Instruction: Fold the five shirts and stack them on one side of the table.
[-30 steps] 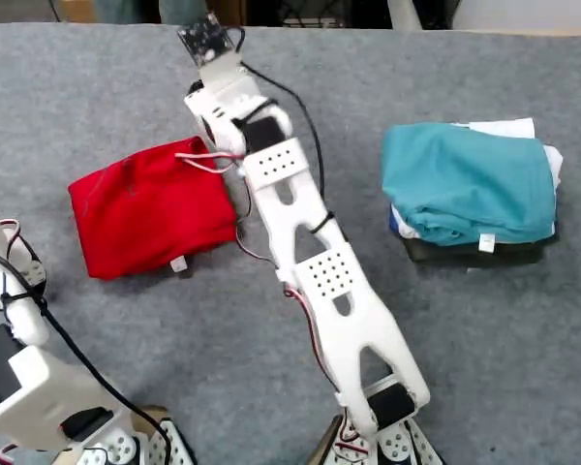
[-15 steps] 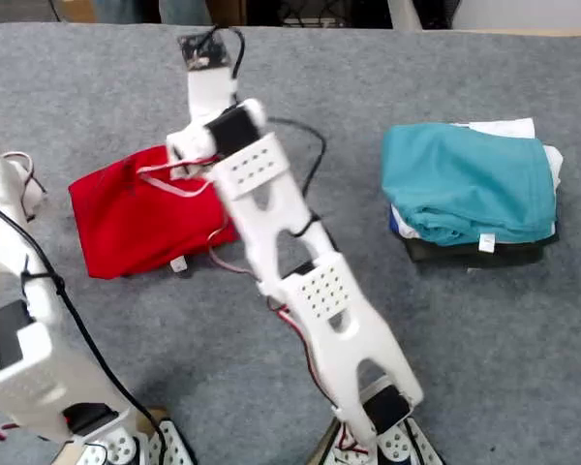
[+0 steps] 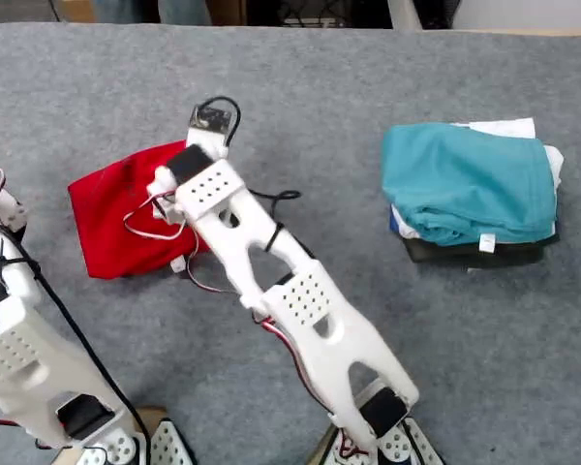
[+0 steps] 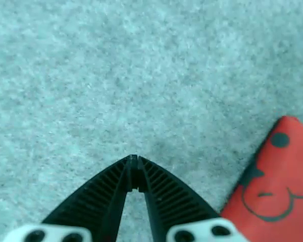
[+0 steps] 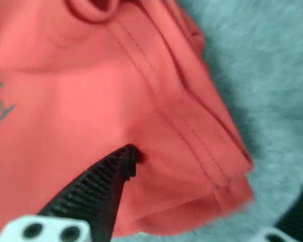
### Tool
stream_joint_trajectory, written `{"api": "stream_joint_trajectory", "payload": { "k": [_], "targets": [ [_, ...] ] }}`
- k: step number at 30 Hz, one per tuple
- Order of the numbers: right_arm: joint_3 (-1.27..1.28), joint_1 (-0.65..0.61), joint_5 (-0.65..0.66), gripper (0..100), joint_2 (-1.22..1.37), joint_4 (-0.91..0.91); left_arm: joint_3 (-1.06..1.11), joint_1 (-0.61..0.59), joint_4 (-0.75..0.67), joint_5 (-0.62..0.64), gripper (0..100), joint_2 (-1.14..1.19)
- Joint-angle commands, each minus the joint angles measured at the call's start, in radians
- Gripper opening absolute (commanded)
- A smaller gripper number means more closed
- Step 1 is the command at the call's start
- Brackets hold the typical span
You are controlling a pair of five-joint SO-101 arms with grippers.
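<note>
**High view:** the red shirt [image 3: 126, 218] lies folded on the grey tabletop [image 3: 387, 87], well apart from the stack [image 3: 470, 250] of folded shirts, topped by a teal shirt [image 3: 465, 179], at the opposite side. The red shirt's long axis runs roughly side to side, tilted so that the end nearer the stack sits farther from my bases. A small white tag [image 3: 179, 263] marks its near edge. My right arm [image 3: 271, 271] stretches diagonally over the shirt's stack-side end, and my left arm [image 3: 24, 358] stands beside the other end, off the cloth. **Left wrist view:** my left claw [image 4: 134, 162] is pressed together, tips touching and holding nothing, over bare tabletop. A corner of the red shirt with a printed face lies just beside it. I judge this claw is kept off the cloth so that the fold is not disturbed. **Right wrist view:** my right claw [image 5: 217, 176] is spread. One ribbed finger [image 5: 101, 186] rests on top of the red cloth, and the other finger [image 5: 300, 206] shows beyond the shirt's hemmed corner, over the tabletop. Nothing is pinched yet. Straddling that corner suits a grip through all the folded layers. I judge the step in hand to be taking this last loose shirt across to the stack.
</note>
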Motion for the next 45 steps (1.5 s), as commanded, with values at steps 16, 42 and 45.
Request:
{"api": "stream_joint_trajectory", "payload": {
  "k": [16, 42, 45],
  "targets": [
    [-0.269, 0.034, 0.170, 1.2, 0.077, 0.169, -0.038, -0.008, 0.025, -0.040, 3, -0.015],
    [0.180, 0.841, 0.654, 1.4, -0.679, 0.169, -0.038, -0.002, 0.025, -0.040, 3, -0.020],
    [0.179, 0.970, 0.706, 1.5, -0.723, 0.169, -0.038, -0.001, 0.028, -0.038, 3, -0.021]
  ]
}}
